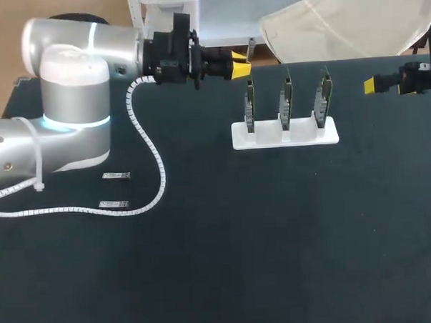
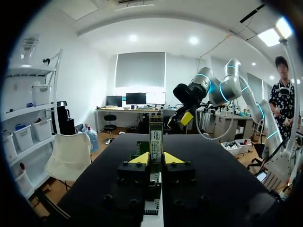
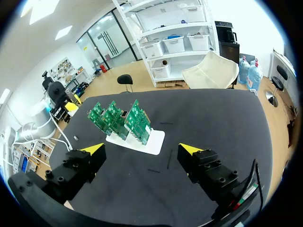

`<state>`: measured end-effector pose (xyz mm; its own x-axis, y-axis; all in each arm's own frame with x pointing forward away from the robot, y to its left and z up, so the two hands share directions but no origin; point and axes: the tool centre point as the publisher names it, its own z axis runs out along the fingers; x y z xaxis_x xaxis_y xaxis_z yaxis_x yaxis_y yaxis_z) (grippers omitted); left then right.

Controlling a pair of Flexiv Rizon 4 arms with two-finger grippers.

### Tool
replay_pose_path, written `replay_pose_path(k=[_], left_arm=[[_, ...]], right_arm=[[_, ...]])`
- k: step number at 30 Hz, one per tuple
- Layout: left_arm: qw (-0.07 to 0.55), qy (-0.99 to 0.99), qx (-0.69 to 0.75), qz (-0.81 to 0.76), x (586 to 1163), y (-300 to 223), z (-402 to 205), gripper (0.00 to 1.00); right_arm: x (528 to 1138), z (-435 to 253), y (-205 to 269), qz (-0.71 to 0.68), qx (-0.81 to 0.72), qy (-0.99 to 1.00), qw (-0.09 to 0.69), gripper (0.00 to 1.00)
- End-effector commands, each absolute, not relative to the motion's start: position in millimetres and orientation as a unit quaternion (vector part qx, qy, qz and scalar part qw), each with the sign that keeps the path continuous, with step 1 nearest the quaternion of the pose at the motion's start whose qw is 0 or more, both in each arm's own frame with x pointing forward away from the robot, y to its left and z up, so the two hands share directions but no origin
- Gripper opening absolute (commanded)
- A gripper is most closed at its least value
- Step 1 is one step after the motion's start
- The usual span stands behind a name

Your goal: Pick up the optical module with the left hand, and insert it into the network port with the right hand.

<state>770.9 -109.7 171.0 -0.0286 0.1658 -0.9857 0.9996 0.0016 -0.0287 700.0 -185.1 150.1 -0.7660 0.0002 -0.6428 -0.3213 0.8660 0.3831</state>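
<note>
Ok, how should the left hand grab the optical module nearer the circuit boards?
Pinch the optical module across its two long sides at mid-length, coming straight down from above: it lies flat on the table, slim and oblong.

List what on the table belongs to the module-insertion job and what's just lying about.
Job: optical module by the cable; second optical module just beyond it; three green boards in the white stand; left tool; right tool.
Lying about: white coiled cable trailing off the left arm across the table.
</note>
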Motion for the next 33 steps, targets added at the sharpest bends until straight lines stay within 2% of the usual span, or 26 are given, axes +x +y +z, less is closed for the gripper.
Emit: replay_pose_path(k=[1,33], left_arm=[[0.453,0.541,0.53,-0.47,777,-114,168,0.0],[0.437,0.544,0.526,-0.486,772,-113,155,0.0]], right_arm=[[700,150,-185,0.243,-0.088,0.908,0.33,1.0],[700,150,-185,0.243,-0.088,0.908,0.33,1.0]])
